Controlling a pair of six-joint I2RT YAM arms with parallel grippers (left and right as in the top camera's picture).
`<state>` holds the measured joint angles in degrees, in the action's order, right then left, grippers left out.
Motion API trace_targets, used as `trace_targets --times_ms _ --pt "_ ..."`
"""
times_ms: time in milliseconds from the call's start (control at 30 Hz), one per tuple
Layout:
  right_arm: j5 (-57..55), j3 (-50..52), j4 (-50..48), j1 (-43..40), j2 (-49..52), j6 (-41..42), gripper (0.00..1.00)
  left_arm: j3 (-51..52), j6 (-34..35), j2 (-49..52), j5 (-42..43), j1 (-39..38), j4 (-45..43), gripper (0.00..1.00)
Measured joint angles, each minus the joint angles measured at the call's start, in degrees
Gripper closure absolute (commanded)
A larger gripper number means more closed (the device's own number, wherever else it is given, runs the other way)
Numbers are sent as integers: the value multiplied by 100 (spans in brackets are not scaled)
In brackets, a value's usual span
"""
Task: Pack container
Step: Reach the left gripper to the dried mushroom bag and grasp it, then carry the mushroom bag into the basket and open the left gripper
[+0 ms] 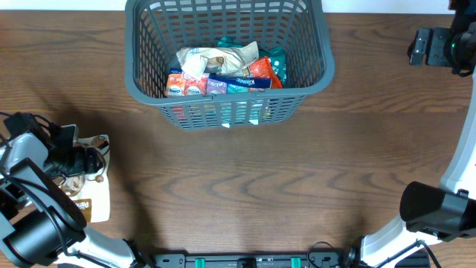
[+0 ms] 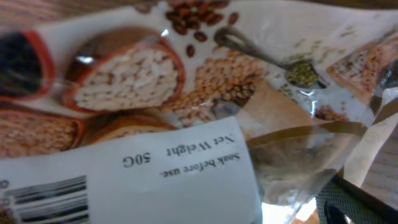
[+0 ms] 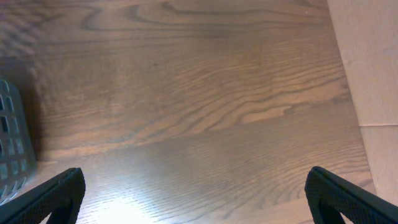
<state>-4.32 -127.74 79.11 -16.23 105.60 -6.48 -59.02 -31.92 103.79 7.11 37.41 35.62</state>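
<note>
The container (image 1: pixel 223 112), a large dark grey basket with slotted sides, stands at the far middle of the wooden counter (image 1: pixel 245 186), already holding a jumble of bright snack packets (image 1: pixel 223 71) in orange, blue, teal and white. At the near left edge of the counter, the left hand (image 1: pixel 91 160) hangs low over a pale pouch (image 1: pixel 98 199) lying flat on the wood, well apart from the basket. Seen from the left wrist, that pouch (image 2: pixel 186 93) fills nearly the whole view: printed pictures of grains, beans and a spoon, and a white label (image 2: pixel 155 180) giving a net weight. From so close, with only a dark corner of a finger showing, I cannot tell whether this hand is grasping the pouch or merely touching it. The right hand (image 1: pixel 435 46) waits at the far right, released and wide apart (image 3: pixel 193 186), with bare wood between its fingers and a corner of the basket (image 3: pixel 9 143) just to its left.
</note>
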Motion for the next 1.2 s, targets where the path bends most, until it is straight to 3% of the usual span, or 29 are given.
trace_targets --times_ms 167,367,633,900,1067,1200 --pt "0 0 2 0 0 2 1 -4 227 0 24 0 61 66" --pt "0 0 17 0 0 2 1 -22 505 -76 136 -149 234 94" --pt "2 0 15 0 0 0 1 -833 944 -737 125 -938 1585 94" --pt "2 0 15 0 0 0 1 -3989 1862 -1222 118 -1486 3213 94" --pt "2 0 15 0 0 -4 1 -5737 2033 -1246 96 -2243 3091 94" --pt "2 0 9 0 0 -7 1 -6393 1679 -1300 109 -3198 2470 94"
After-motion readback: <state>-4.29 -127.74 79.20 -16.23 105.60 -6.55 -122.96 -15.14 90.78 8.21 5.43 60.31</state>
